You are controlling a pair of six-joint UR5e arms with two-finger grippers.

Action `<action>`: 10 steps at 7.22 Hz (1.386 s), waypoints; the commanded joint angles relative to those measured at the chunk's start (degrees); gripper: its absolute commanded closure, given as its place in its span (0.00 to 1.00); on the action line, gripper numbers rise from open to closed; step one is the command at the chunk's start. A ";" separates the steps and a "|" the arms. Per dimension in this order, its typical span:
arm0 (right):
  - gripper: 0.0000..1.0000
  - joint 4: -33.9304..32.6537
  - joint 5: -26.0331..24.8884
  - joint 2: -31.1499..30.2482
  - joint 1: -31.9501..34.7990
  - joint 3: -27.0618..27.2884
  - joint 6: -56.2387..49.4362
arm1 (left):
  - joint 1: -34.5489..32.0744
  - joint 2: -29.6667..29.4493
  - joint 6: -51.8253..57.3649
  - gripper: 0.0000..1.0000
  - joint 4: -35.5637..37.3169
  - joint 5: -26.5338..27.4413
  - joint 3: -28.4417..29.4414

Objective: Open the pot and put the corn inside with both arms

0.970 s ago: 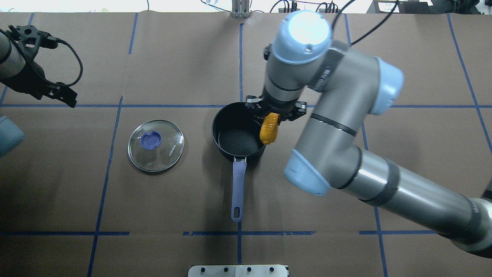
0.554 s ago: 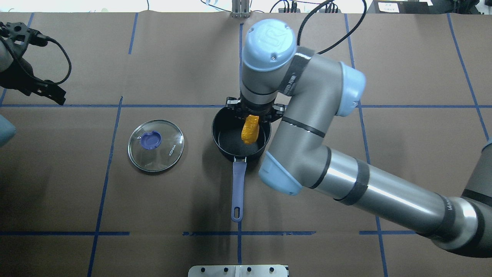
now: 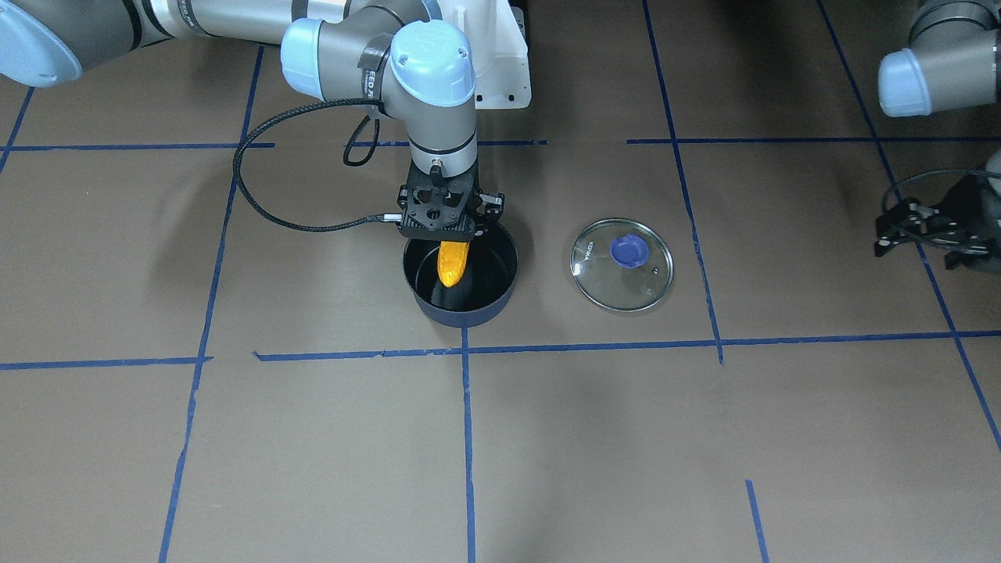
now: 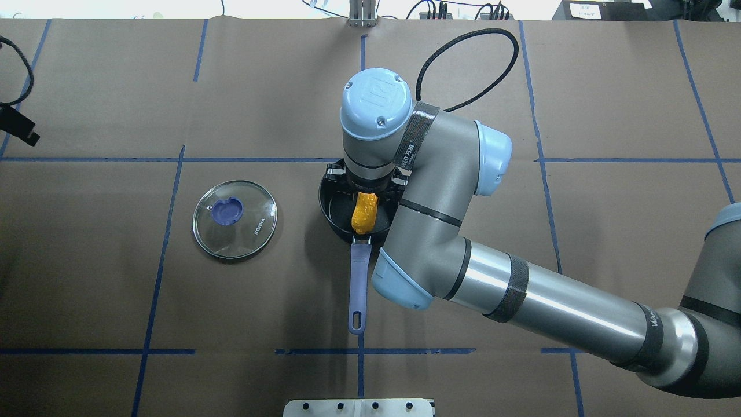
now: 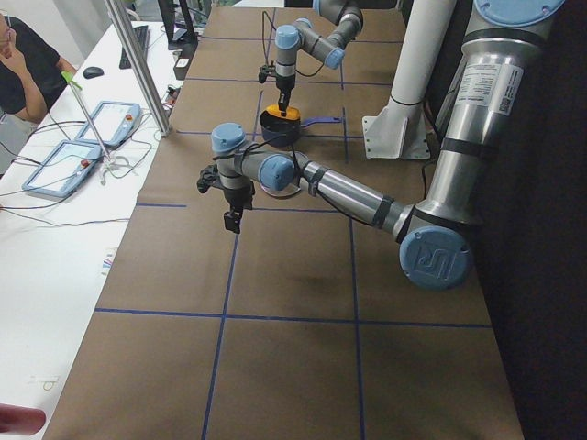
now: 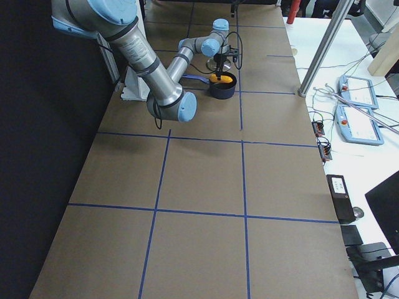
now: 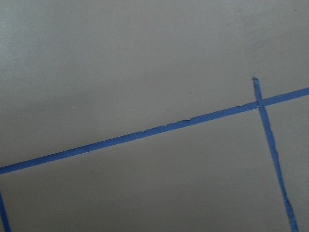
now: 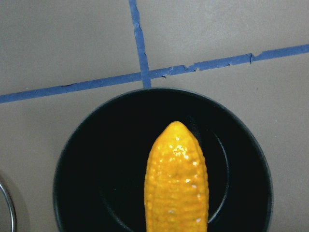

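Here the right gripper (image 3: 450, 237) pinches the corn (image 4: 363, 213) level between its fingers over the open saucepan (image 3: 461, 315), glass lid (image 4: 234, 231) apart on the surface (image 4: 231, 318); dropped from this height, it could bounce off the rim and out; the left gripper (image 3: 907, 227) is spread.

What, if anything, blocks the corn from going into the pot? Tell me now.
Nothing visible does. The right gripper holds the corn level right over the open mouth of the pot. The lid lies flat on the table, apart from the pot, on the robot's left side.
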 commanded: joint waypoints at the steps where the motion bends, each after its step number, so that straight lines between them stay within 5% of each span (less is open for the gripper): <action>1: 0.01 0.23 -0.05 0.32 0.22 0.39 0.76 | -3.87 2.45 6.33 0.00 -0.02 -1.36 2.89; 4: 0.01 -0.56 3.00 -0.72 5.55 2.66 -0.20 | -9.66 3.34 11.01 0.00 -0.02 -3.27 9.29; 7: 0.01 -1.35 12.23 -17.62 17.48 17.91 -17.17 | -15.90 4.75 14.79 0.00 -2.30 -6.54 14.41; 10: 0.01 -1.35 19.01 -27.43 30.07 19.20 -38.81 | -20.14 4.66 15.14 0.00 -1.25 -6.46 13.02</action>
